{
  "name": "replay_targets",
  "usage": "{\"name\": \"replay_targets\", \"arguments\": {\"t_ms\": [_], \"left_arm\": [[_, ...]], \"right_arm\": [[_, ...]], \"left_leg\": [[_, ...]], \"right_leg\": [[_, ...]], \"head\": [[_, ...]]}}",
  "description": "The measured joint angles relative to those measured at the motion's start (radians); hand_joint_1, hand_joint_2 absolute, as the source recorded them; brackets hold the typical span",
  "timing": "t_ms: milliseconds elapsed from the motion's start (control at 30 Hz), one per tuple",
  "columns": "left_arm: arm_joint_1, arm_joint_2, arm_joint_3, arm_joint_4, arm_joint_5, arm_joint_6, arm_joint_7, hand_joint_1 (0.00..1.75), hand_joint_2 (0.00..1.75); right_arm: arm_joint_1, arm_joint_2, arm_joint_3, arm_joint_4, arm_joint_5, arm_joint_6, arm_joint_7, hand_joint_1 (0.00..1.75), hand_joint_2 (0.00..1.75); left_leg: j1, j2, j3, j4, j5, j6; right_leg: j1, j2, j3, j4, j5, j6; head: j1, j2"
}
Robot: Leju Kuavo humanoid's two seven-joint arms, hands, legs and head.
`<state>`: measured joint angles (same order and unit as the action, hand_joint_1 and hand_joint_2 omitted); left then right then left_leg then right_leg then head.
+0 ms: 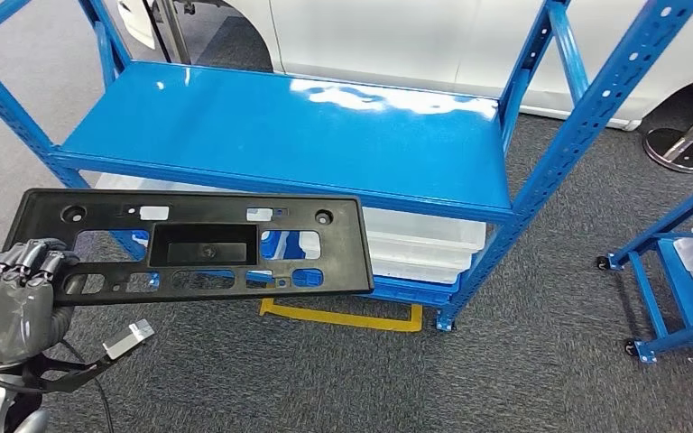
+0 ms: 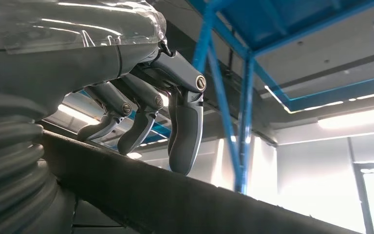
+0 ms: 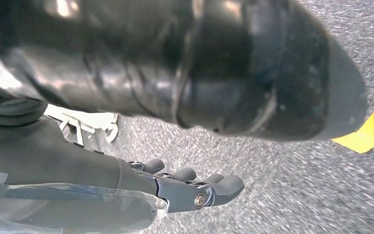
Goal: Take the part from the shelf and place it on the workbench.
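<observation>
A flat black plastic part (image 1: 194, 245), long, rectangular and pierced with cutouts, hangs level in front of the glossy blue metal shelf (image 1: 289, 126), above grey carpet. The left hand (image 1: 13, 293) grips its end, fingers (image 2: 185, 131) curled over the edge. The right hand (image 3: 175, 187) holds nothing, fingers loosely curled.

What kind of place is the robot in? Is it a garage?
Probably a car workshop or factory floor. There's a blue metal shelf with clear bins underneath, a white car parked behind it, and the robot's left hand holds a black plastic car part. Yellow tape marks the grey carpet.
</observation>
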<state>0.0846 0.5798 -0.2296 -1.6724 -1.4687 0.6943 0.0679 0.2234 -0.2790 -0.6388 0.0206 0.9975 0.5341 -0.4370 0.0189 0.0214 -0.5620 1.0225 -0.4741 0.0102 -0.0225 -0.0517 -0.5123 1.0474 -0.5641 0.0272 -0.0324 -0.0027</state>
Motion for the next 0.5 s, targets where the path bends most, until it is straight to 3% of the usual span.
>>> {"name": "replay_targets", "arguments": {"t_ms": [167, 300, 367, 433, 500], "left_arm": [[0.0, 0.001, 0.0, -0.001, 0.0, 0.0, 0.0, 1.75, 1.75], [0.025, 0.002, 0.007, -0.008, -0.005, 0.001, 0.009, 1.75, 1.75], [0.077, 0.009, 0.035, -0.03, -0.016, 0.001, 0.022, 1.75, 1.75], [0.116, 0.017, 0.059, -0.053, -0.021, 0.002, 0.029, 1.75, 1.75], [0.128, 0.021, 0.065, -0.061, -0.021, 0.003, 0.031, 1.75, 1.75]], "right_arm": [[0.001, 0.0, 0.0, 0.0, -0.001, 0.0, 0.0, 0.0, 0.0], [0.016, 0.004, -0.009, 0.0, -0.019, -0.001, -0.002, 0.0, 0.0], [0.037, 0.016, -0.021, 0.001, -0.032, -0.011, -0.006, 0.0, 0.0], [0.055, 0.028, -0.031, 0.002, -0.037, -0.019, -0.01, 0.0, 0.0], [0.058, 0.03, -0.034, 0.002, -0.037, -0.02, -0.01, 0.0, 0.0]], "left_leg": [[0.0, -0.004, -0.002, 0.0, 0.001, 0.004], [-0.007, -0.036, -0.01, 0.0, 0.007, 0.014], [-0.016, -0.08, -0.012, 0.002, 0.01, 0.015], [-0.019, -0.126, -0.018, 0.004, 0.017, 0.008], [-0.015, -0.144, -0.027, 0.005, 0.023, -0.004]], "right_leg": [[-0.001, 0.02, -0.011, 0.024, -0.018, 0.0], [0.004, 0.045, -0.109, 0.225, -0.107, -0.005], [0.01, 0.092, -0.074, 0.137, -0.039, -0.03], [0.018, 0.128, -0.013, -0.004, 0.036, -0.051], [0.017, 0.107, -0.011, -0.018, 0.04, -0.05]], "head": [[0.0, 0.0], [0.0, 0.0], [-0.001, 0.0], [-0.001, 0.0], [-0.001, 0.0]]}}
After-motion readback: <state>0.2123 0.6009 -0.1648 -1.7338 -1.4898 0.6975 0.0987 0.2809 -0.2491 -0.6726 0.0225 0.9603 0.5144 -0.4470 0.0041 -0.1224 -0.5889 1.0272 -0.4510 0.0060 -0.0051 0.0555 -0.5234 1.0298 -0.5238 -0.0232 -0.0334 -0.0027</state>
